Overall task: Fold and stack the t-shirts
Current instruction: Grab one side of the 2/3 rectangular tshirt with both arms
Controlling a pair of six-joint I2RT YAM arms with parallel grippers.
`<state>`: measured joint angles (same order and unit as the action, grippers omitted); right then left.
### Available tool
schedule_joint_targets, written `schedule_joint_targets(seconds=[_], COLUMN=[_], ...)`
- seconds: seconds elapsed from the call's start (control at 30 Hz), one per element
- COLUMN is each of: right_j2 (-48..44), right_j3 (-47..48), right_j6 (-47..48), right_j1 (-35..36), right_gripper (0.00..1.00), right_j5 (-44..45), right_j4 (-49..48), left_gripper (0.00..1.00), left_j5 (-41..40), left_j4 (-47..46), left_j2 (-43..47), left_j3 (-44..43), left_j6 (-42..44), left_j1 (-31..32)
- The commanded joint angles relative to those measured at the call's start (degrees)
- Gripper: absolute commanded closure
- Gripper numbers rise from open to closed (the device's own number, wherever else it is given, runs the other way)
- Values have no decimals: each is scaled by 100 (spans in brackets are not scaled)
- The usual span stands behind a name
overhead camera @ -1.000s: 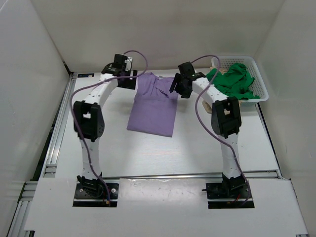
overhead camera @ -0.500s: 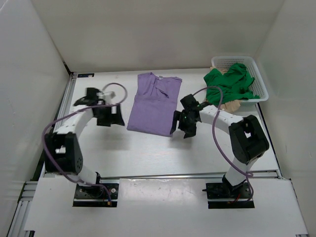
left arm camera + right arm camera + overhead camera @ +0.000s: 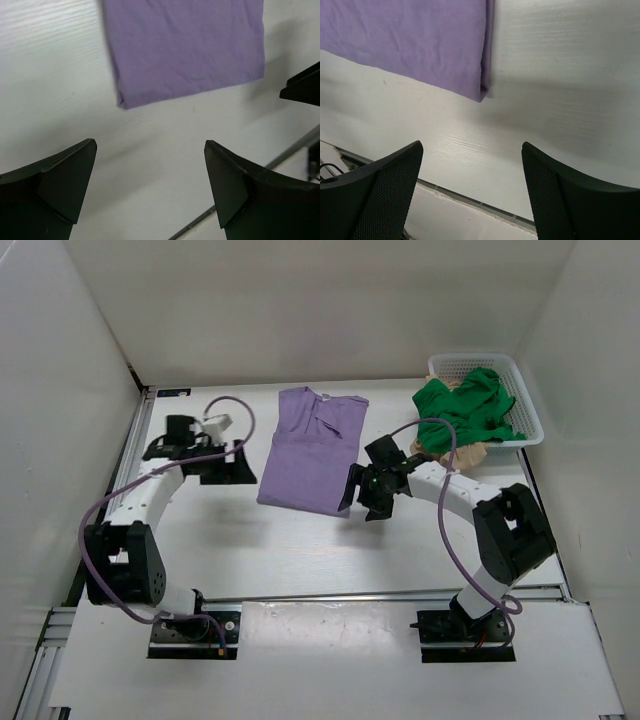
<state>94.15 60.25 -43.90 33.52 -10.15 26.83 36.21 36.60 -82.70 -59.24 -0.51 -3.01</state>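
the lavender t-shirt [image 3: 312, 452] lies on the tabletop [image 3: 300, 550], with the open left tool [image 3: 150, 145] beside its left edge, the open right tool [image 3: 472, 145] by its near right corner, and the green t-shirt [image 3: 470, 405] in a basket [image 3: 531, 405] further right.

White arms [image 3: 150, 495], black joints [image 3: 512, 535], purple cables [image 3: 432, 421] (looping)

Left gripper [image 3: 150, 145] jaws apart, right gripper [image 3: 472, 145] jaws apart

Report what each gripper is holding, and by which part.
Nothing is held. The left gripper and the right gripper both stand open above the white table, each off a near corner of the folded lavender purple cloth t-shirt, not touching it.
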Motion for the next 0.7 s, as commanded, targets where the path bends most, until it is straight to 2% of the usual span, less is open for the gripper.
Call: schedule_joint_targets(seconds=[0.0, 0.17, 0.3, 0.37, 0.47, 0.63, 0.67], right_j2=[32, 507, 832, 938, 1096, 1272, 1351], right_j3=[57, 356, 409, 470, 470, 523, 584], right_j6=[-163, -399, -567, -707, -760, -760, -760], right_j1=[41, 41, -12, -73, -73, -73, -73], right_gripper=[16, 18, 27, 32, 39, 43, 43], right_j5=[-4, -119, -171, -233, -346, -224, -224], right_j4=[-195, -266, -467, -530, -591, -591, -591], left_gripper=[0, 0, 24, 24, 24, 22, 25], left_j5=[-1940, -2293, -2820, -2944, -2690, -2566, -2566], left_j4=[136, 480, 629, 629, 629, 629, 629], left_j2=[-17, -1254, -1810, -1864, -2022, -2250, -2251], left_j3=[-500, -1045, -1300, -1300, -1300, -1300, -1352], left_j6=[51, 51, 51, 51, 51, 51, 51], left_j1=[1099, 1504, 1618, 1619, 1733, 1953, 1953])
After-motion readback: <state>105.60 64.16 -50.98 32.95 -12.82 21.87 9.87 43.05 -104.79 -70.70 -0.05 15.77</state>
